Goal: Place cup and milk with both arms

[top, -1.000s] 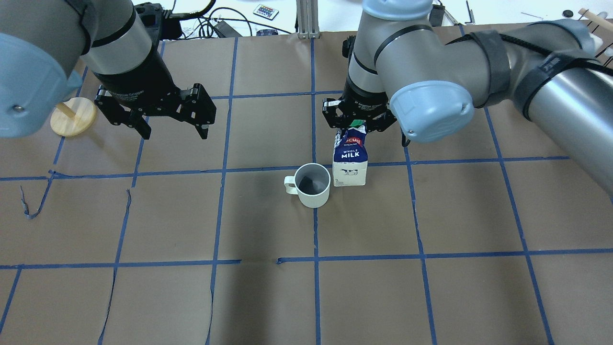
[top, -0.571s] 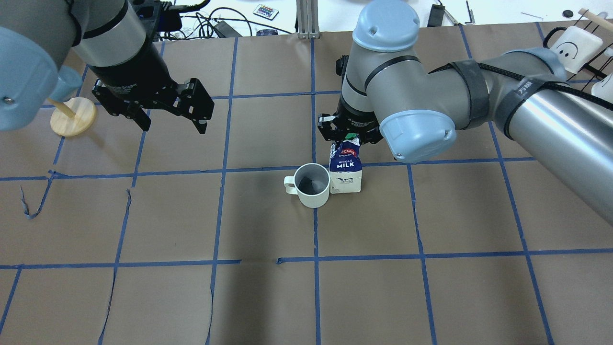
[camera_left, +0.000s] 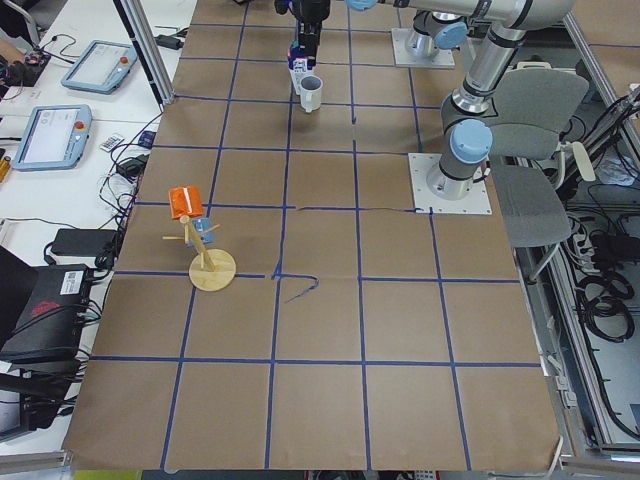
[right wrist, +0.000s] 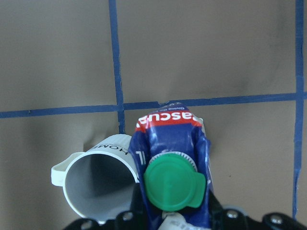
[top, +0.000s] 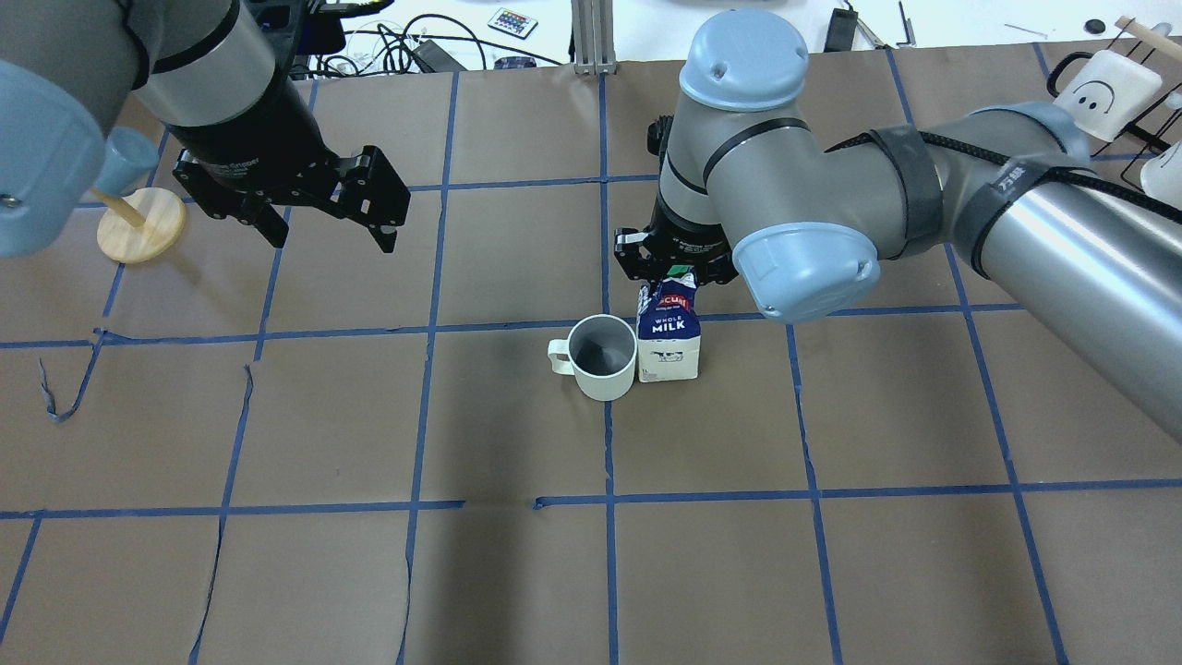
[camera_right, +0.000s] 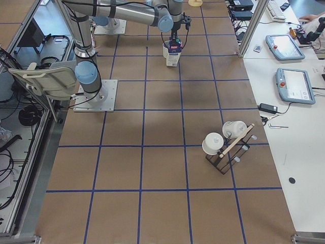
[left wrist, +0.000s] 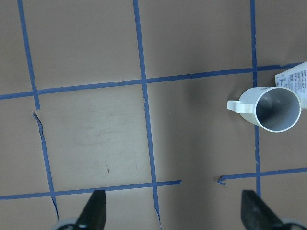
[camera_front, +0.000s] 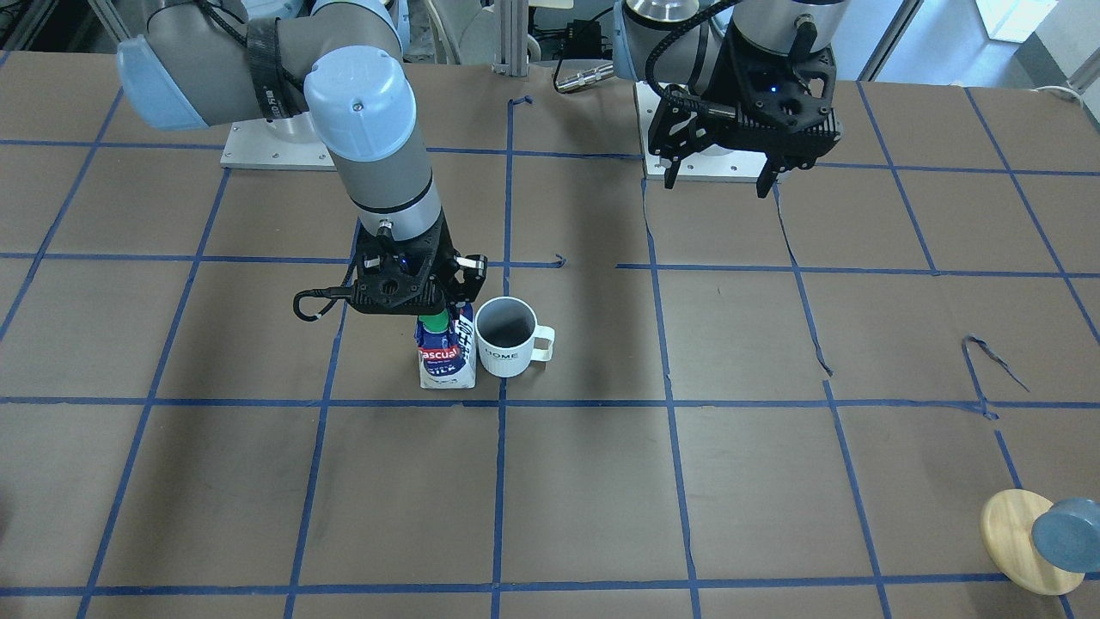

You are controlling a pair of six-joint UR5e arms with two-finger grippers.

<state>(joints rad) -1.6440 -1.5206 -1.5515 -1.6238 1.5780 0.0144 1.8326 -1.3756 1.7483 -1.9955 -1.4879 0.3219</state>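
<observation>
The white mug marked "HOME" (camera_front: 505, 337) stands upright near the table's middle, and shows in the overhead view (top: 602, 358). The blue and white milk carton (camera_front: 447, 357) stands on the table right beside it, touching or nearly so (top: 669, 342). My right gripper (top: 679, 266) is shut on the carton's top ridge, behind the green cap (right wrist: 175, 184). My left gripper (top: 328, 231) is open and empty, hovering well to the left of the cup. In its wrist view the cup (left wrist: 276, 109) is far from the fingertips (left wrist: 96, 211).
A round wooden peg stand (top: 141, 223) with a blue-grey cup is at the far left edge. A rack with white mugs (camera_right: 226, 142) is at the right end. Cables (top: 406, 46) lie behind the table's back edge.
My right arm has lowered the milk onto the table, a little closer to the cup. My left gripper has hardly moved, still open.
</observation>
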